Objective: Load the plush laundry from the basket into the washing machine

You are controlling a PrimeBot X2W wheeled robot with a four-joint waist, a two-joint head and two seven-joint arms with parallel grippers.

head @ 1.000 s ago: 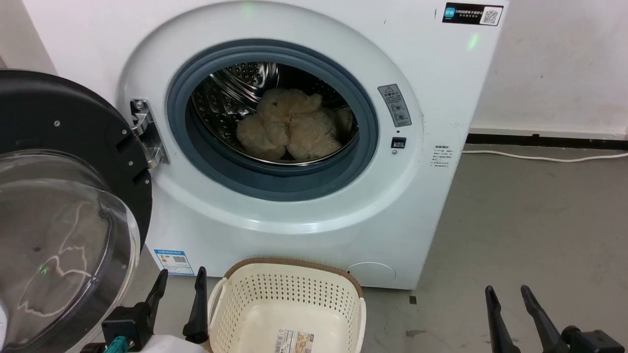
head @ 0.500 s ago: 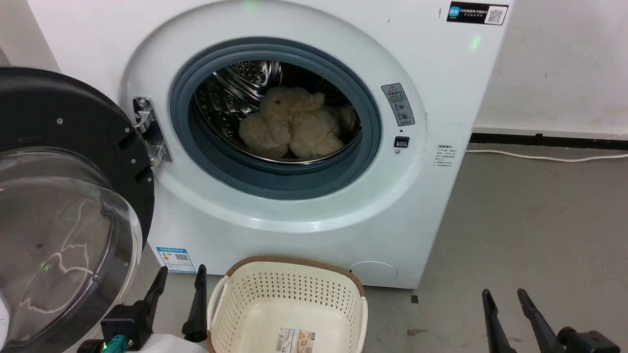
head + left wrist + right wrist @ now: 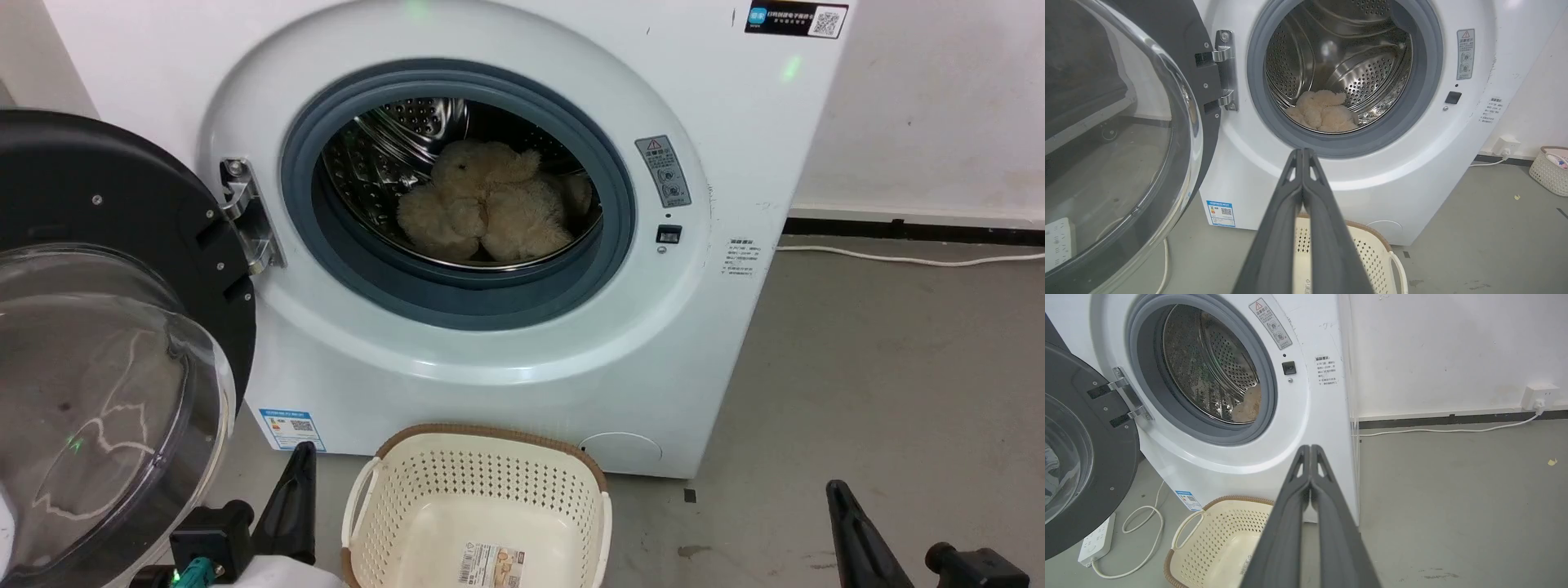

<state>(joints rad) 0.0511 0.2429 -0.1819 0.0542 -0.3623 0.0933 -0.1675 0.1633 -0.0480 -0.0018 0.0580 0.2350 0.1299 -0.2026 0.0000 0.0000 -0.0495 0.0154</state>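
Inside the drum: the plush laundry (image 3: pixel 486 208) lies slumped on the low curve of the steel, wholly past the grey gasket (image 3: pixel 457 309) — nothing hangs over the lip.
Basket: the basket (image 3: pixel 490 434) stands on the floor just before the washing machine (image 3: pixel 506 367), under the porthole, bare but for the label on its bottom.
Left gripper: the left gripper (image 3: pixel 1303 152) has its fingers pressed together on nothing; it sits low beside the basket's left handle, aimed up at the porthole.
Right gripper: the right gripper (image 3: pixel 1310 448) is likewise closed tip to tip and empty, well to the right of the basket.
Bearing: the plush lies up and forward of both grippers, its bulk spread side to side across the opening; the left arm looks the nearer.
Door: the domed door (image 3: pixel 106 367) is swung wide on its left hinge, close beside the left gripper.
Room: the bare floor (image 3: pixel 882 367) is open on the right — on the left the door crowds the arm.
Judgement: loading looks complete; any closing push would likely fall to the left arm.
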